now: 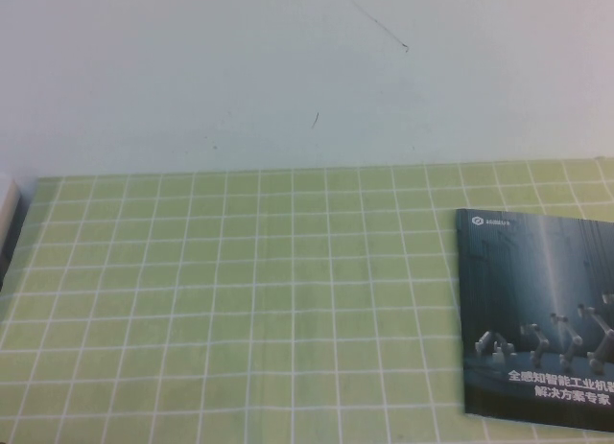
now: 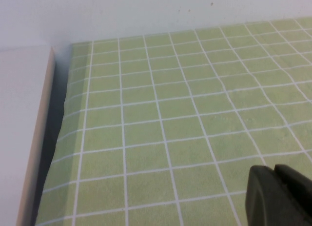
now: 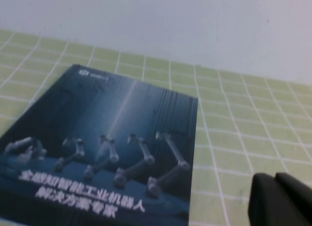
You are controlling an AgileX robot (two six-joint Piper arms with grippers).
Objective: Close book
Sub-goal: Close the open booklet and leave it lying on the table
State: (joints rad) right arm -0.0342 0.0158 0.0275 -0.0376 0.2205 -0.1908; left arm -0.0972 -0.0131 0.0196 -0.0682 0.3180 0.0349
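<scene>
Little but a dark edge is shown of the left pincer (image 2: 276, 189) and the right pincer (image 3: 276, 194); whether either is released or clenched cannot be told. Close before the right pincer the book (image 3: 105, 148) is laid shut, cover up, on the checked mat (image 1: 240, 300); well aside of the left pincer a white block (image 2: 24, 128) is set at the mat's edge.
</scene>
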